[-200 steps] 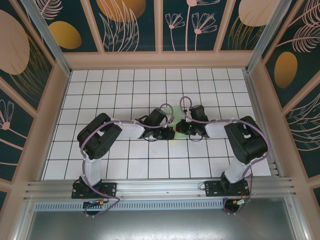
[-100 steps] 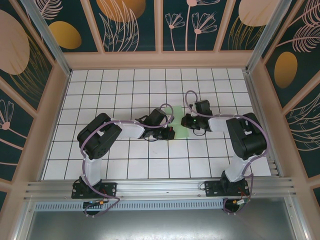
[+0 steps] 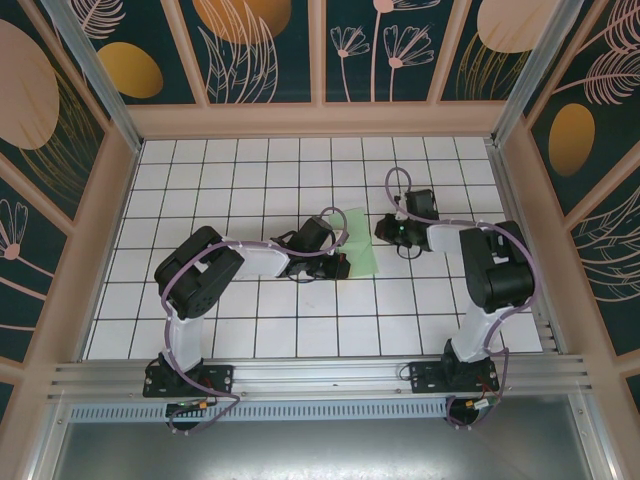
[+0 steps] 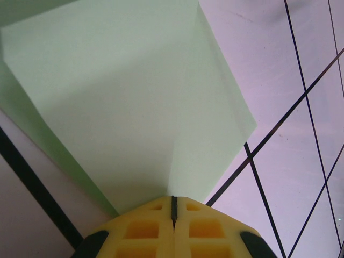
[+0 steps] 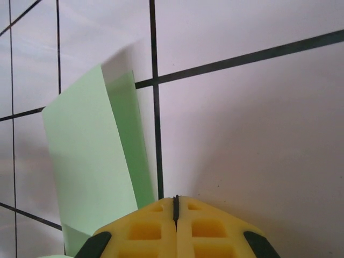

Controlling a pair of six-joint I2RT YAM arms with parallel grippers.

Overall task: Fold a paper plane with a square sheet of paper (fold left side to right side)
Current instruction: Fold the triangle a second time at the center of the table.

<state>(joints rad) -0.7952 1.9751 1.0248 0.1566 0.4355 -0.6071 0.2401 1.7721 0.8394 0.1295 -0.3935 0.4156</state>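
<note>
The light green sheet of paper (image 3: 360, 238) lies folded into a narrow, layered shape on the white tiled floor between the two arms. In the left wrist view the paper (image 4: 123, 107) fans out ahead of the fingers, and a crease runs back to them. My left gripper (image 3: 340, 266) (image 4: 173, 200) is shut, with its yellow tips at the paper's near edge, touching it. My right gripper (image 3: 386, 232) (image 5: 175, 200) is shut with nothing in it. It sits over bare tile just right of the paper (image 5: 88, 161), whose flap stands slightly raised.
The floor is white tiles with black grid lines (image 3: 300, 180). Patterned walls (image 3: 320, 50) close it in at the back and both sides. A metal rail (image 3: 320, 375) with the arm bases runs along the near edge.
My right gripper has drawn away to the right and slightly back, off the paper, so more of the green sheet shows. The left arm has stayed put.
</note>
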